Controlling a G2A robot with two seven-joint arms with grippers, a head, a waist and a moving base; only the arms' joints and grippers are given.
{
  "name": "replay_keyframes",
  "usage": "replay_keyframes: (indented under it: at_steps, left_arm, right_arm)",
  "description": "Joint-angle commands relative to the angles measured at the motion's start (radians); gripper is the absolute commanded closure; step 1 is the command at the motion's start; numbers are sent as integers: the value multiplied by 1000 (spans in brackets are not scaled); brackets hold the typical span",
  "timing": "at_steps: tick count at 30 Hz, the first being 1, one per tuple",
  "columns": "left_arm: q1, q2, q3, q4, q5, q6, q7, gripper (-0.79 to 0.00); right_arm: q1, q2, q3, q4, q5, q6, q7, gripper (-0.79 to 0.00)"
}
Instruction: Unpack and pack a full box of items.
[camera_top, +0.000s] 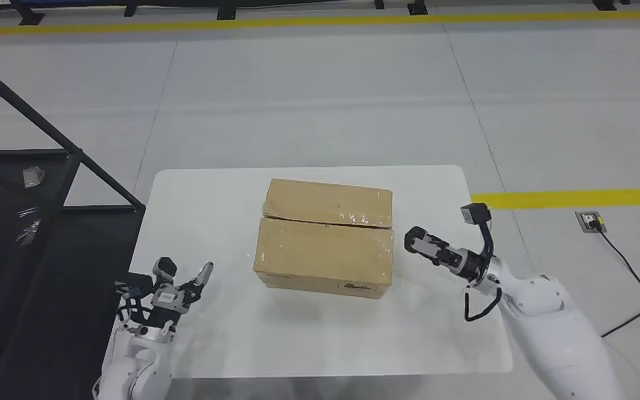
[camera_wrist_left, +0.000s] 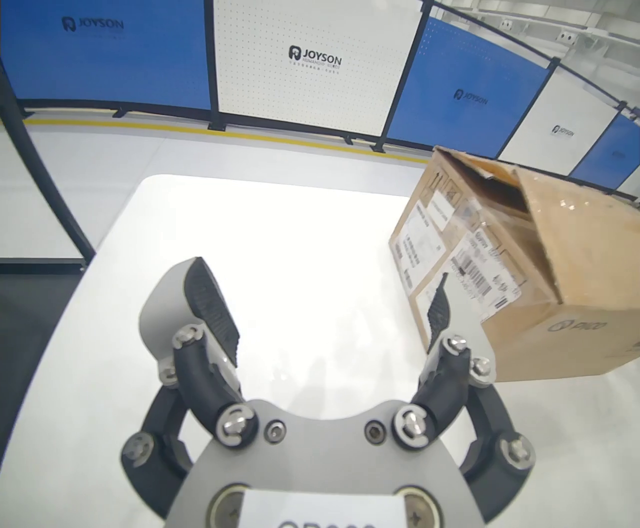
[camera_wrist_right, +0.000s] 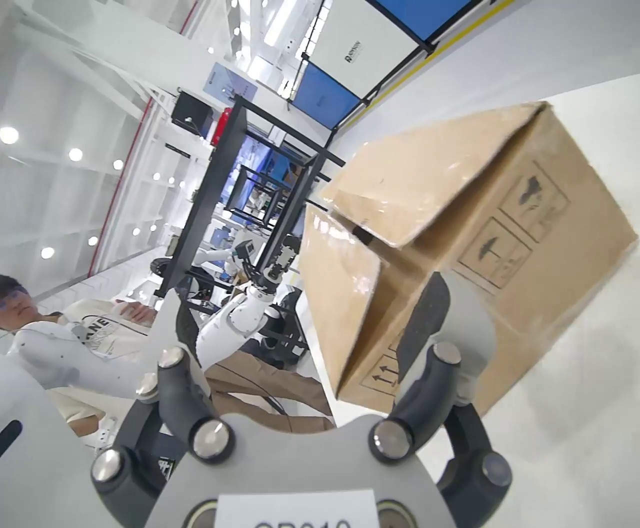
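White shipping labels (camera_wrist_left: 425, 242) with small print and a barcode (camera_wrist_left: 482, 282) are sitting on one side of the box (camera_wrist_left: 575, 250), and a printed logo (camera_wrist_left: 577, 326) is showing on the neighbouring face. Handling pictograms (camera_wrist_right: 492, 252) and an arrows mark (camera_wrist_right: 385, 375) are showing on the opposite end. Logo wording is standing on the wall panels (camera_wrist_left: 315, 57). A white sticker (camera_wrist_left: 320, 510) on the left hand (camera_wrist_left: 320, 275) is carrying characters cut off at the edge.

White table (camera_top: 210, 210), grey floor (camera_top: 300, 90), yellow line (camera_top: 560, 197), blue and white panels (camera_wrist_left: 115, 55), ceiling lights (camera_wrist_right: 75, 154)

Left gripper (camera_wrist_left: 320, 272), right gripper (camera_wrist_right: 303, 287): fingers (camera_wrist_left: 210, 300) apart
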Motion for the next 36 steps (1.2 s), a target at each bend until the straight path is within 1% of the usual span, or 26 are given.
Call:
replay_keyframes:
  at_steps: [1, 4, 6, 8, 10, 13, 16, 17, 21, 24, 27, 30, 32, 33, 36]
  left_arm:
    - [-3, -1, 0, -17, -76, -44, -27, -785]
    - [-6, 0, -7, -32, -182, -98, -75, -785]
    - [-7, 1, -11, -38, -224, -118, -103, -785]
    - [-7, 3, -17, -44, -255, -129, -127, -785]
    - [-6, 5, -22, -51, -267, -132, -144, -785]
    - [-3, 6, -23, -57, -271, -132, -152, -785]
    - [-1, 7, -22, -58, -269, -130, -157, -785]
    - [-2, 7, -21, -57, -269, -128, -158, -785]
    - [-8, 8, -14, -57, -270, -120, -164, -785]
    - [-9, 9, -10, -63, -265, -120, -168, -785]
    - [-7, 9, -1, -75, -256, -122, -170, -785]
    - [-4, 10, 4, -89, -250, -136, -169, -785]
    - [1, 12, 7, -104, -244, -160, -170, -785]
    - [5, 14, 8, -114, -237, -187, -174, -785]
    - [15, 19, 4, -129, -214, -245, -188, -785]
  right_arm:
    - [23, -3, -12, 25, 68, -4, 59, -785]
    - [62, -13, -42, 68, 110, 5, 110, -785]
    - [87, -20, -61, 99, 111, 11, 122, -785]
    - [117, -28, -84, 139, 88, 21, 114, -785]
    - [144, -40, -109, 173, 57, 25, 81, -785]
    - [161, -51, -130, 201, 65, 7, 75, -785]
    - [169, -58, -143, 214, 101, -9, 110, -785]
    - [172, -60, -150, 212, 111, 0, 119, -785]
    - [161, -59, -174, 143, 188, 17, 136, -785]
    - [141, -46, -175, 78, 251, 32, 152, -785]
    - [110, -21, -165, -18, 321, 59, 179, -785]
    - [82, 3, -156, -102, 341, 91, 211, -785]
    - [64, 23, -155, -169, 334, 127, 247, -785]
    - [53, 37, -156, -206, 313, 148, 267, -785]
    - [39, 67, -175, -258, 235, 173, 293, -785]
